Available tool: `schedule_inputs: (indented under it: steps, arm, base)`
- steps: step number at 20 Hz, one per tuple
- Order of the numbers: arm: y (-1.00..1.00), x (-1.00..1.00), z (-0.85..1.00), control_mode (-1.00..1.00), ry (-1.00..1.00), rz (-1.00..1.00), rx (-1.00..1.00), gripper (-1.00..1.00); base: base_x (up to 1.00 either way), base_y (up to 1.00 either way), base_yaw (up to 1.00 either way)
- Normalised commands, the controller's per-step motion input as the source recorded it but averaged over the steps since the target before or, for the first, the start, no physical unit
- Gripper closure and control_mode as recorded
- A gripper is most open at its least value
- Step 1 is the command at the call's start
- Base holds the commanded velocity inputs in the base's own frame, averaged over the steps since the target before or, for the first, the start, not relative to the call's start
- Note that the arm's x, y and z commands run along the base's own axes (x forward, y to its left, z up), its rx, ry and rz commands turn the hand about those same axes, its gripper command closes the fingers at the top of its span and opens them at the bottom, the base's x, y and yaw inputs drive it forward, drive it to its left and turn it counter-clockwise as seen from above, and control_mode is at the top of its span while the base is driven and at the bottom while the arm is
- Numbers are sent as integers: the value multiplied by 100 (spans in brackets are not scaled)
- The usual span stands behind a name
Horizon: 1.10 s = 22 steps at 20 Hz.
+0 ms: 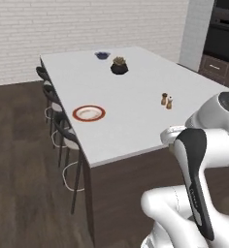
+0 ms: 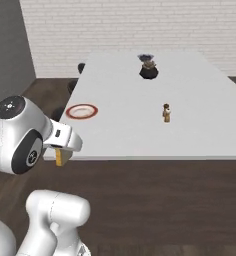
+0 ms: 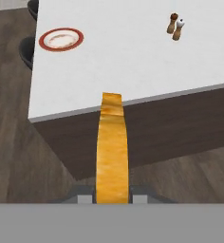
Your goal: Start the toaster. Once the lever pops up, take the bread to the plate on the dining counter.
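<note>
While the gripper (image 3: 112,198) hangs short of the counter's (image 1: 136,97) near edge, its fingers are pinched narrow on the bread (image 3: 112,152), a golden slice held edge-on, tip just over the white slab's lip in the hand view. In the right base view the bread (image 2: 63,156) shows beneath the hand, outside the slab.

Plate (image 1: 89,113): red rim, white centre, flat near the stool-side edge, well apart from the bread.

Shakers (image 1: 166,100): a pair, upright, mid-slab, with bare surface between them and the plate.

Dark pot (image 1: 119,66) and small bowl (image 1: 102,55): far end.

Stools (image 1: 58,121): black, tucked along the far-left side.

Surroundings: dark wood floor, white brick wall, built-in oven (image 1: 222,34) at far right.
</note>
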Motion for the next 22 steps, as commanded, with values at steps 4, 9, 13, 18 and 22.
schedule_inputs:
  steps: [4,9,13,18,22]
  arm:
    - [0,0,0,100,0,0,0,100]
    - [0,0,0,100,0,0,0,100]
    - [0,0,0,100,0,0,0,100]
    - [0,0,0,100,0,0,0,100]
    - [0,0,0,100,0,0,0,100]
  base:
    - [53,18,0]
    - [46,36,1]
    - [0,91,0]
    - [0,100,0]
    - [18,100,0]
